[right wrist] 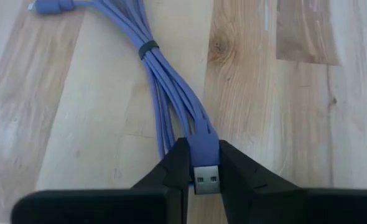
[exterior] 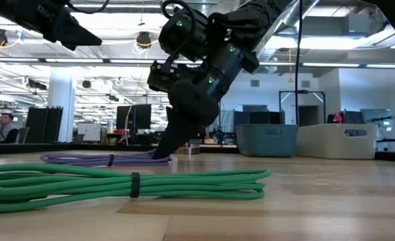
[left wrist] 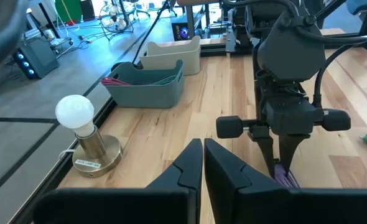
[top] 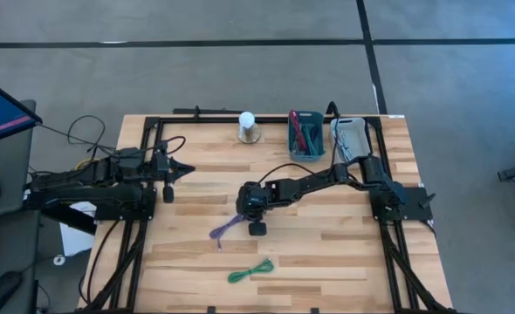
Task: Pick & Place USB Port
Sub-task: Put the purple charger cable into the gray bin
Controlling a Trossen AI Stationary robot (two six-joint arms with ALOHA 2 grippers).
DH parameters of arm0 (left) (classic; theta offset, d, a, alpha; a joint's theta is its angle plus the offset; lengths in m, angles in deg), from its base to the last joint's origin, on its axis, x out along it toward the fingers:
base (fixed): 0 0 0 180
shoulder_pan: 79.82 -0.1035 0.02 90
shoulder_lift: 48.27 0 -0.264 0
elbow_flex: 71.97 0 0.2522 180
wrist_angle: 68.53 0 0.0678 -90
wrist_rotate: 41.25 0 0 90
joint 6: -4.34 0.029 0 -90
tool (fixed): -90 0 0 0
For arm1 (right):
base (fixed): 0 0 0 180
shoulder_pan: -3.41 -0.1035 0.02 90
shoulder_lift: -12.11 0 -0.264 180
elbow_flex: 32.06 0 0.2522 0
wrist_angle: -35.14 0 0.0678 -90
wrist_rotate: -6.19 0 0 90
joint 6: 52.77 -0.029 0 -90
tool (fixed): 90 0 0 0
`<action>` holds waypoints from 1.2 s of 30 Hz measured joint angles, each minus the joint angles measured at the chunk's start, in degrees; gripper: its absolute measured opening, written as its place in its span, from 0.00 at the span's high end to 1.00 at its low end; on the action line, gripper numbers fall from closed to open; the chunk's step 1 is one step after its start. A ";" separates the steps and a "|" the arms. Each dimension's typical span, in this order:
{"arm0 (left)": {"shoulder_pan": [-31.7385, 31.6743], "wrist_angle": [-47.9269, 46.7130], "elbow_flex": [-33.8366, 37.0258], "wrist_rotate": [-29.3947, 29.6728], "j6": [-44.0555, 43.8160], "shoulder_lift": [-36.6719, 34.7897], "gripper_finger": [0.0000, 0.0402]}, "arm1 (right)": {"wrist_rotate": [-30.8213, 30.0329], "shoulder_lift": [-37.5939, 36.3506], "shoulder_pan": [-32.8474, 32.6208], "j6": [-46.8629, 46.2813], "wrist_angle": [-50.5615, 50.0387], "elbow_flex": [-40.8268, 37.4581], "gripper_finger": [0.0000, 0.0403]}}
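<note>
A purple USB cable (top: 225,228), bundled with a dark tie, lies on the wooden table near its middle. Its USB plug end (right wrist: 203,163) sits between the fingers of my right gripper (right wrist: 203,174), which is shut on it. In the low view the right gripper (exterior: 163,154) slants down to the table at the purple cable's (exterior: 94,159) end. My left gripper (top: 184,171) waits shut over the table's left side, touching nothing; its fingers (left wrist: 203,158) show closed together. My right gripper pinches the purple plug housing (right wrist: 203,149), just behind the metal USB connector, between its two fingers, one on each side. The fingers slant down from the table's right side. The rest of the cable lies slack on the table.
A green cable bundle (top: 250,271) lies nearer the front edge. At the far edge stand a light bulb on a round base (top: 248,127), a blue-grey bin with cables (top: 306,135) and a pale bin (top: 351,136). A black frame (top: 153,122) borders the table.
</note>
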 joint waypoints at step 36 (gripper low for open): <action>0.01 -0.02 0.00 0.00 -1.25 0.01 0.96 | -32.18 -23.71 3.10 -1.44 -31.23 0.00 0.88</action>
